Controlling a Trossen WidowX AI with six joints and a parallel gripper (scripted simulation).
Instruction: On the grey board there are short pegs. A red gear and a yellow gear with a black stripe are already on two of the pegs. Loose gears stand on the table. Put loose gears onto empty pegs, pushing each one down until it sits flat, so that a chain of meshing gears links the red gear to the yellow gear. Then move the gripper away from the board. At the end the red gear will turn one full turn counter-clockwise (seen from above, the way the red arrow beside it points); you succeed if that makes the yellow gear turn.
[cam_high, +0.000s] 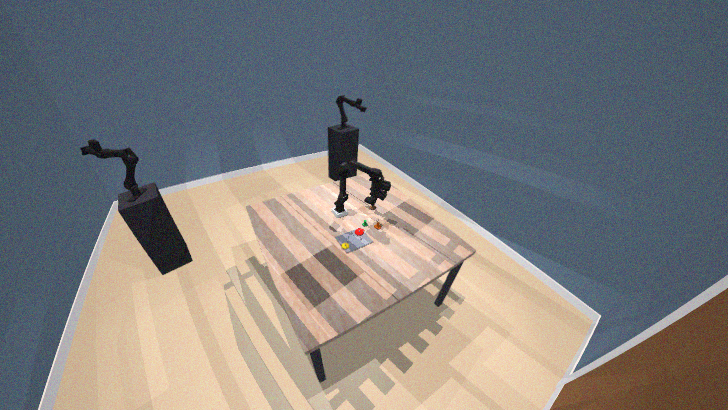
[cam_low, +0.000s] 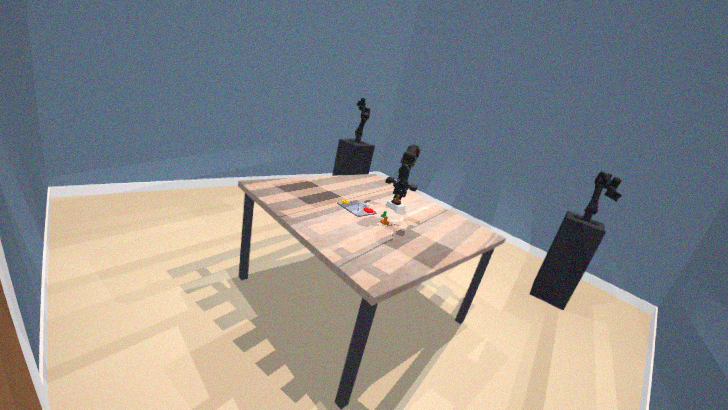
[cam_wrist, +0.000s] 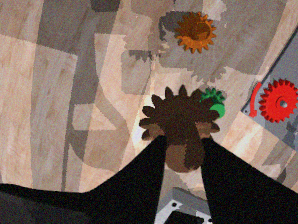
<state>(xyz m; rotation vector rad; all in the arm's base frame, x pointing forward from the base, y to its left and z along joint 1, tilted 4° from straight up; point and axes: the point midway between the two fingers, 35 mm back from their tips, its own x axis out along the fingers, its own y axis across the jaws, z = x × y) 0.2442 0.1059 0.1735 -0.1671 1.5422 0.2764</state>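
My gripper (cam_high: 371, 202) (cam_low: 398, 198) (cam_wrist: 184, 140) is shut on a dark brown gear (cam_high: 372, 207) (cam_wrist: 175, 107), held above the table. The grey board (cam_high: 362, 243) (cam_low: 355, 209) (cam_wrist: 290, 70) carries the red gear (cam_high: 359, 231) (cam_low: 369, 210) (cam_wrist: 278, 101) and, at its other end, the yellow gear (cam_high: 345, 246) (cam_low: 345, 201). A loose orange gear (cam_high: 378, 225) (cam_low: 384, 221) (cam_wrist: 192, 32) and a smaller green gear (cam_high: 364, 223) (cam_low: 384, 214) (cam_wrist: 212, 94) stand on the table beside the board. The brown gear partly hides the green one in the wrist view. The pegs are too small to make out clearly.
The arm's white base (cam_high: 339, 212) (cam_low: 395, 206) (cam_wrist: 186, 199) stands on the table (cam_high: 402, 275) (cam_low: 326, 239). The red arrow (cam_wrist: 253, 102) lies beside the red gear. Two other arms stand on dark pedestals (cam_high: 154, 229) (cam_low: 568, 259) off the table. Shadows cross the tabletop.
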